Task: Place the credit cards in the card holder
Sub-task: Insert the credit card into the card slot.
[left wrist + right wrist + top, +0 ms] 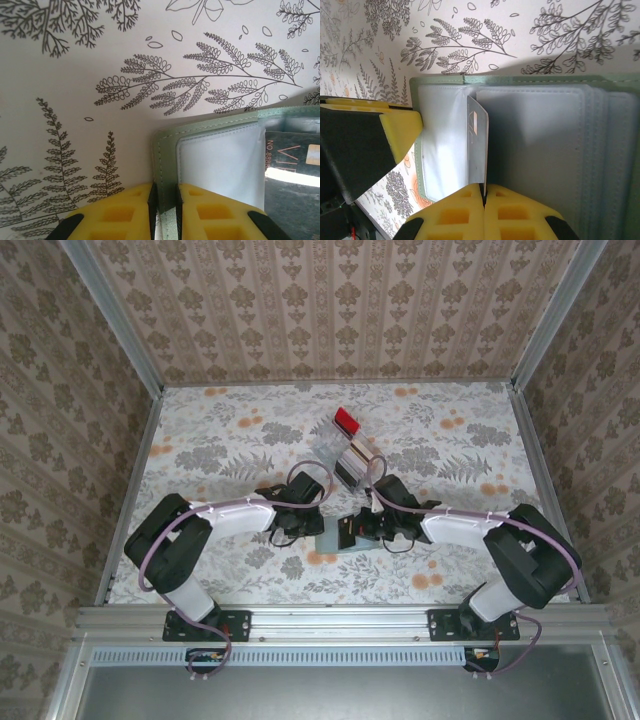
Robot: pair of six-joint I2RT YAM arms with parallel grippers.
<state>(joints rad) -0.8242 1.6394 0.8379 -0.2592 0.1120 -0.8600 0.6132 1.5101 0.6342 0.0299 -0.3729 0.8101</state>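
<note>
Pinching the left edge of the open sage-green folding card holder near table centre, left gripper, right gripper clamped on a thin glossy rectangular credit card standing against the clear sleeves, farther back a red-ended clear plastic tray, floral tabletop.

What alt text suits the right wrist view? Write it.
The right gripper pinches a pale credit card edge-on at the clear sleeves of the open sage-green card holder. The left gripper clamps the holder's edge, on a fern-print tablecloth.
</note>
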